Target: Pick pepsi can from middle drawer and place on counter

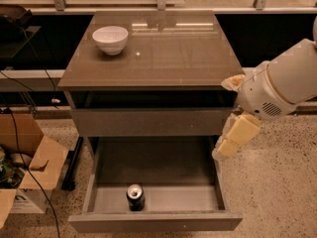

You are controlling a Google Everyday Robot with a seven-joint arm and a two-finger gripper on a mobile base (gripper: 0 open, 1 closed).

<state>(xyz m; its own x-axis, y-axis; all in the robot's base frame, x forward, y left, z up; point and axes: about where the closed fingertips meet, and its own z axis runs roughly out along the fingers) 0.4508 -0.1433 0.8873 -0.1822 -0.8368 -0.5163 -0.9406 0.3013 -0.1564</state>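
Observation:
The pepsi can (135, 197) is dark with a silver top and stands upright near the front of the open middle drawer (158, 170), a little left of centre. My gripper (231, 139) hangs at the end of the white arm, pale yellow, just above the drawer's right side wall. It is well right of the can, higher than it, and holds nothing. The glossy brown counter (163, 58) tops the cabinet.
A white bowl (110, 38) sits on the counter's back left. A closed drawer front (148, 121) lies above the open drawer. An open cardboard box (25, 167) and cables stand on the floor to the left. Speckled floor lies to the right.

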